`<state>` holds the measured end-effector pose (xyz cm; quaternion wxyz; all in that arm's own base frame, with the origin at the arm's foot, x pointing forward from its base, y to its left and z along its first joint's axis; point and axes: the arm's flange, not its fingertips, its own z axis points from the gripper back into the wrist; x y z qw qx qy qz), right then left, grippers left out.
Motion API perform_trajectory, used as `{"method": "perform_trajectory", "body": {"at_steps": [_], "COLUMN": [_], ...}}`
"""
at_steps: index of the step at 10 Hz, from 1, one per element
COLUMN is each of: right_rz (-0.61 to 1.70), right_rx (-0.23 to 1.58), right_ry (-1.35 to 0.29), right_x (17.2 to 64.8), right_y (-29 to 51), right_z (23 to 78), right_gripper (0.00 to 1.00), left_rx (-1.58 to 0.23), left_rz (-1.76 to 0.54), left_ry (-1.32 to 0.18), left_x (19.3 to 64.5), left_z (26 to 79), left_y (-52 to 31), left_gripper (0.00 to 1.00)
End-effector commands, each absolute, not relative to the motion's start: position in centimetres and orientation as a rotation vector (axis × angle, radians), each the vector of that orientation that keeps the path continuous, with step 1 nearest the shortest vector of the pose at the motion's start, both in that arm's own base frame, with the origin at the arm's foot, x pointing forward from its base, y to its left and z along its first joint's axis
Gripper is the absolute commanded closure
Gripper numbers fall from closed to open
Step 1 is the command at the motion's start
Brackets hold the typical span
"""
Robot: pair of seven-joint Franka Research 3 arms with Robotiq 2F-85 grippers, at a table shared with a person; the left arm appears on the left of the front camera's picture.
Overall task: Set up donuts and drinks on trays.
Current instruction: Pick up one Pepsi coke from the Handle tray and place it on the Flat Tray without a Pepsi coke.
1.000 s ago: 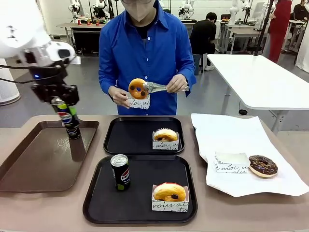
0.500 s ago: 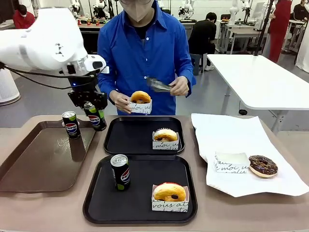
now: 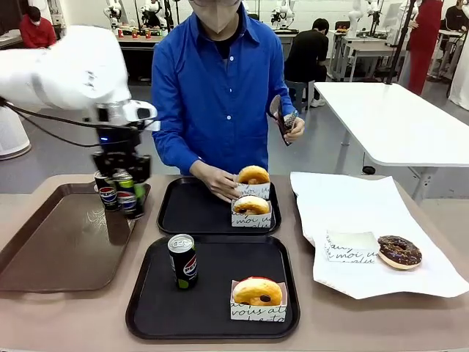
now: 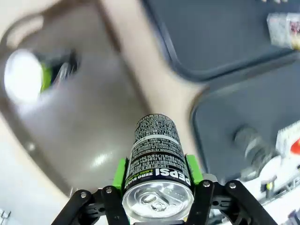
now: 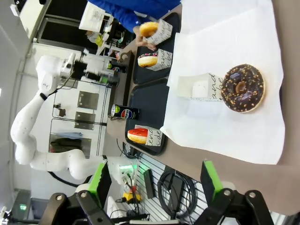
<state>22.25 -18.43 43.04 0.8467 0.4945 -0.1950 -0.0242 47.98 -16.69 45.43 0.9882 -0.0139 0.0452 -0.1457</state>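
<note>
Status, left to right across the counter (image 3: 66, 315):

1. On the brown tray (image 3: 44, 249), one spare can (image 3: 107, 193) is standing upright near the far right corner.
2. Just beside it, my left pincer (image 4: 158, 174) is gripping the held can (image 3: 129, 196) between its green pads, which are pressing on the can's upper sides. The can is hanging above the brown tray's right rim, clear of the surface.
3. Orientation: in the left wrist view the silver top is facing back toward my wrist and the base is pointing down at the counter. I am judging the long axis to be close to vertical, in line with my fingers. Motion blur is preventing a finer reading of tilt.
4. The near black tray (image 3: 212, 297) is carrying a can (image 3: 182, 261) and a sleeved donut (image 3: 256, 291). I am rating this tray as likely incomplete.
5. The far black tray (image 3: 194, 209) is carrying one sleeved donut (image 3: 250, 205). The person's hand (image 3: 218, 182) is setting a second donut (image 3: 253, 176) behind it. No drink is standing there, so I am judging the held can to be meant for it.
6. On the white paper (image 3: 352, 198), an empty sleeve (image 3: 350, 246) and a chocolate donut (image 3: 399, 251) are lying unpacked.
7. My right pincer (image 5: 155, 185) is standing wide open, gripping nothing.
</note>
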Motion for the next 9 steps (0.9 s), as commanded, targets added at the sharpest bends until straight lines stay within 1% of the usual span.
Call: {"method": "perform_trajectory", "body": {"at_steps": [1, 2, 3, 5, 6, 9], "right_rz": [-0.044, -0.044, -0.044, -0.044, -0.044, -0.044], "right_rx": [1.051, 1.051, 1.051, 1.051, 1.051, 1.051], "right_ry": [-0.416, -0.416, -0.416, -0.416, -0.416, -0.416], "right_x": [22.3, 22.3, 22.3, 22.3, 22.3, 22.3], "right_y": [-18.4, -18.4, -18.4, -18.4, -18.4, -18.4], "right_z": [43.0, 43.0, 43.0, 43.0, 43.0, 43.0], "right_gripper": [0.00, 0.00, 0.00, 0.00, 0.00, 0.00], "left_rx": [-0.029, -0.060, -0.078, -0.066, -0.058, -0.058], "left_rz": [-0.317, -0.302, -0.287, -0.257, -0.272, -0.272], "left_ry": [0.096, 0.089, 0.073, 0.046, 0.102, 0.102], "left_x": [41.0, 39.2, 38.4, 38.6, 37.8, 37.8], "left_z": [48.9, 48.3, 48.1, 49.0, 48.7, 48.7], "left_y": [-9.9, -8.0, -6.9, -5.4, -5.9, -5.9], "left_gripper": [0.42, 0.42, 0.42, 0.42, 0.42, 0.42]}}
